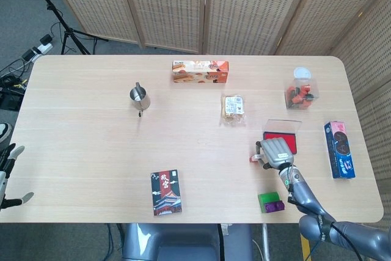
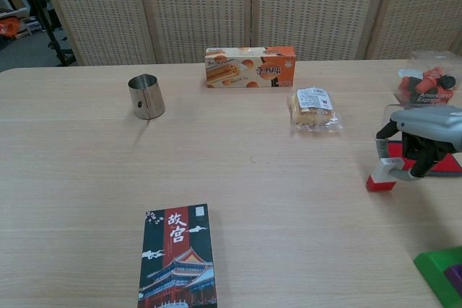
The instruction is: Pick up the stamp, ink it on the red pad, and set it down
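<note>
The stamp [image 2: 385,174], a white body on a red base, stands tilted with its base at or just above the table, left of the red ink pad [image 2: 449,165]. My right hand [image 2: 426,133] grips its white top from the right, fingers curled around it. From the head view the right hand [image 1: 274,151] covers most of the stamp [image 1: 253,158], and the red pad [image 1: 281,142] lies just behind it, uncovered. My left hand [image 1: 6,175] hangs off the table's left front corner with fingers apart and nothing in them.
A green and purple block [image 1: 270,202] lies close in front of the right hand. A snack packet [image 1: 233,107], cookie box [image 1: 200,71], steel cup [image 1: 139,96], red-black box [image 1: 166,192], clear container [image 1: 299,93] and blue box [image 1: 339,149] are spread over the table.
</note>
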